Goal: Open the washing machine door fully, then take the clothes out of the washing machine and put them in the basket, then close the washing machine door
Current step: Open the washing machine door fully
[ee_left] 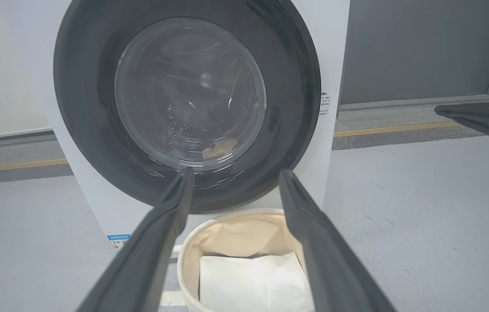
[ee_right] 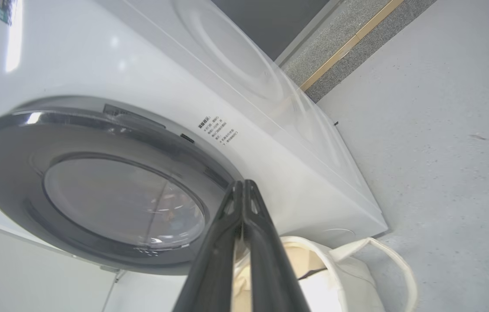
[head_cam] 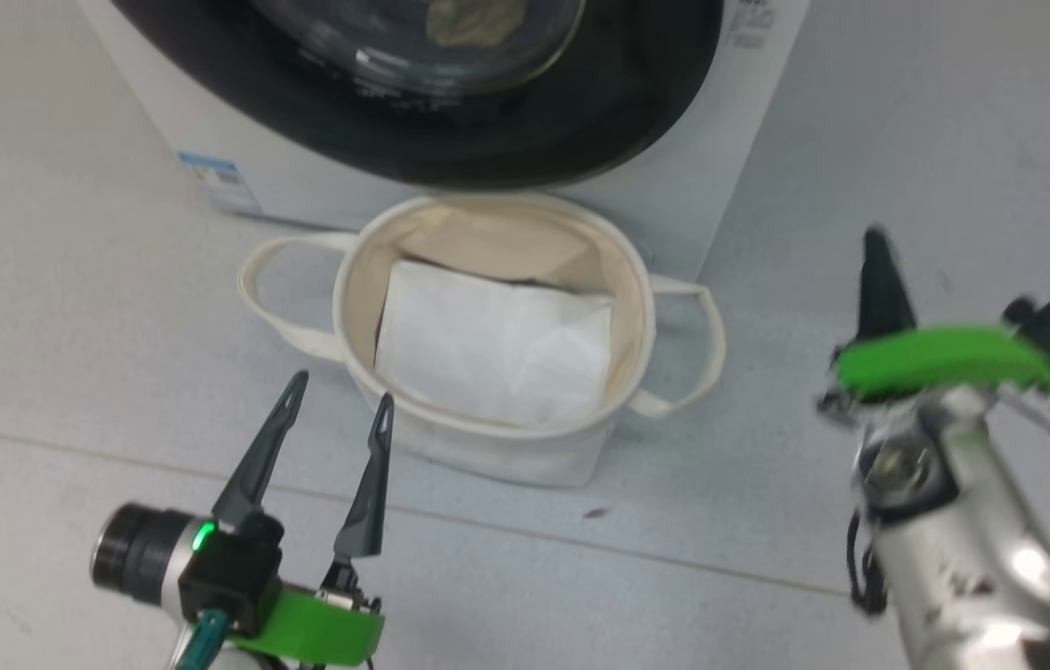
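**Behind the closed washing machine door (ee_left: pixel 188 99), the clothes (ee_left: pixel 220 148) lie inside**

At the lower left of the head view, the left tool (head_cam: pixel 343 387) hovers over the floor (head_cam: pixel 69 372), fingers spread wide and empty, near the basket (head_cam: pixel 488 437). The basket stands just in front of the washing machine (head_cam: pixel 208 121), below the door, and holds a flat white sheet (head_cam: pixel 497 354). A beige piece shows through the glass. At the right, the right tool (head_cam: pixel 877 237) has its fingers pressed together, gripping nothing.
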### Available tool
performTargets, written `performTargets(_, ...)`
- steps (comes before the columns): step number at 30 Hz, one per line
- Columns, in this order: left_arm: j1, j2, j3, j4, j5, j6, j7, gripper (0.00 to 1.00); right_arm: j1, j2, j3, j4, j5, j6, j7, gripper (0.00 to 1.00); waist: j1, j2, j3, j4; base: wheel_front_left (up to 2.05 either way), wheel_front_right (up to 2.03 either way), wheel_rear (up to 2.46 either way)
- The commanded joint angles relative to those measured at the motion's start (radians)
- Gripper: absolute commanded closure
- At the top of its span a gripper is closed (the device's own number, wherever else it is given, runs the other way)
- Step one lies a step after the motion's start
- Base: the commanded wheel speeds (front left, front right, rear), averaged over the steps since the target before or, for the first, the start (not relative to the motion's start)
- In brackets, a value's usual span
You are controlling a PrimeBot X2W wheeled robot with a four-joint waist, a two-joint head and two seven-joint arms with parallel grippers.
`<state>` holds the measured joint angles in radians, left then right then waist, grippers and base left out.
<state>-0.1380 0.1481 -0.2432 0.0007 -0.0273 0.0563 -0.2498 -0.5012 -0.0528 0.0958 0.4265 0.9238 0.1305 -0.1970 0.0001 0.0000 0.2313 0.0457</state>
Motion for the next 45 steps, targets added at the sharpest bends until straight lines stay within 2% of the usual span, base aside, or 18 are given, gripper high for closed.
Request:
performTargets(1, -0.043, 0.0, 0.03, -0.04, 0.014, -0.004, -0.012, 0.0, -0.057, 0.003, 0.004, -0.023, 0.038, 0.0, 0.013, 1.0, 0.0, 0.0, 0.035, 0.008, 0.0, 0.0, 0.0)
performTargets(5, -0.075, -0.009, 0.022, -0.047, 0.016, -0.008, -0.012, 0.0, -0.157, 0.003, -0.064, 0.013, 0.195, 0.0, 0.071, 1.0, -0.0001, 0.0, 0.085, 0.022, 0.0, 0.0, 0.0)
performTargets(11, -0.114, -0.017, 0.016, -0.053, 0.017, -0.01, -0.012, 0.0, -0.305, -0.005, -0.144, 0.055, 0.357, 0.0, 0.195, 1.0, -0.0001, 0.0, 0.163, 0.041, 0.0, 0.0, 0.0)
performTargets(14, -0.136, -0.023, 0.011, -0.055, 0.017, -0.01, -0.012, 0.0, -0.374, -0.017, -0.172, 0.074, 0.439, 0.0, 0.293, 1.0, -0.0001, 0.0, 0.198, 0.057, 0.0, 0.0, 0.0)
performTargets(17, -0.157, -0.031, 0.002, -0.055, 0.017, -0.012, -0.012, 0.0, -0.434, -0.021, -0.202, 0.078, 0.568, 0.0, 0.438, 1.0, -0.0001, 0.0, 0.227, 0.074, 0.0, 0.0, 0.0)
performTargets(20, -0.173, -0.04, -0.009, -0.054, 0.02, -0.01, -0.012, 0.0, -0.475, -0.045, -0.235, 0.081, 0.645, 0.0, 0.519, 1.0, -0.0001, 0.0, 0.245, 0.093, 0.0, 0.0, 0.0)
performTargets(25, -0.186, -0.052, -0.021, -0.047, 0.015, -0.006, -0.012, 0.0, -0.532, -0.078, -0.246, 0.102, 0.653, 0.0, 0.54, 1.0, -0.0001, 0.0, 0.266, 0.11, 0.0, 0.0, 0.0)
performTargets(45, -0.251, -0.078, -0.026, -0.058, 0.006, 0.001, -0.012, 0.0, -0.731, -0.115, -0.223, 0.261, 0.625, 0.0, 0.569, 1.0, -0.0001, 0.0, 0.364, 0.167, 0.0, 0.0, 0.0)
